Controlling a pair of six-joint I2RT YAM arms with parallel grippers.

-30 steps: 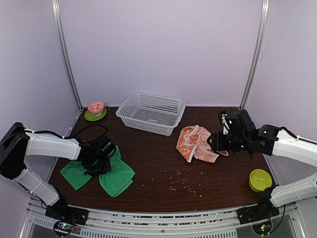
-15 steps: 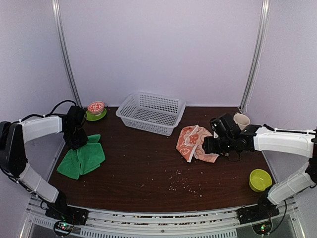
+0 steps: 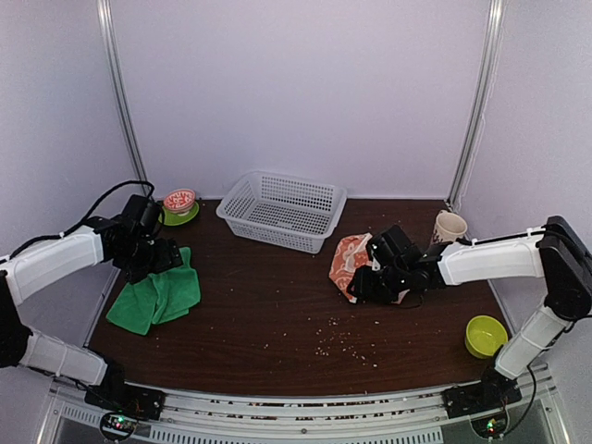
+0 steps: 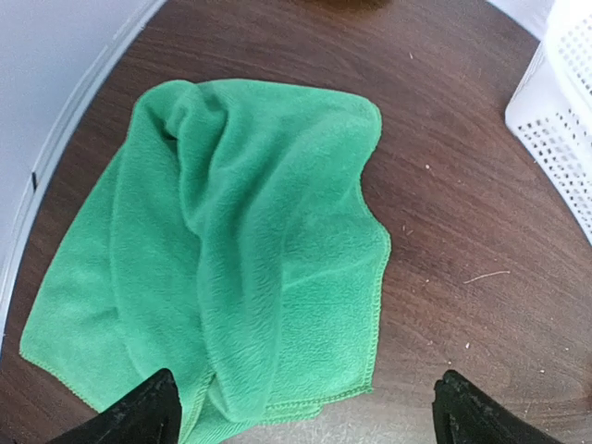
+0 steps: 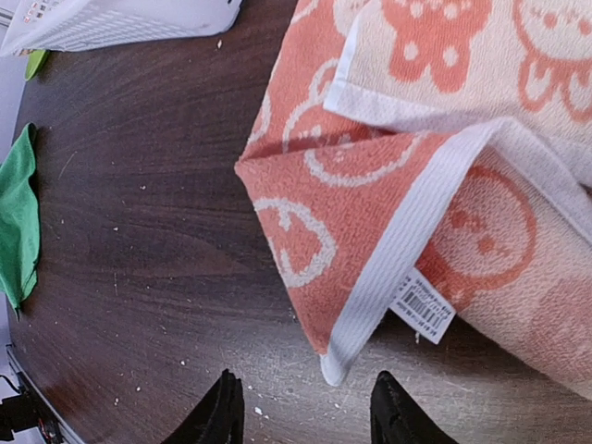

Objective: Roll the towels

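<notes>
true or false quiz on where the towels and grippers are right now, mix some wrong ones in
1. The green towel lies loosely folded on the table, not in a roll. True.
2. The left gripper is clamped on the green towel. False: its fingers stand wide apart over the towel's near edge.
3. The orange towel sits inside the white basket. False: it lies on the table beside the basket.
4. A small white label shows at the orange towel's white hem. True.
5. The right gripper has its fingers apart at a corner of the orange towel. True.
</notes>
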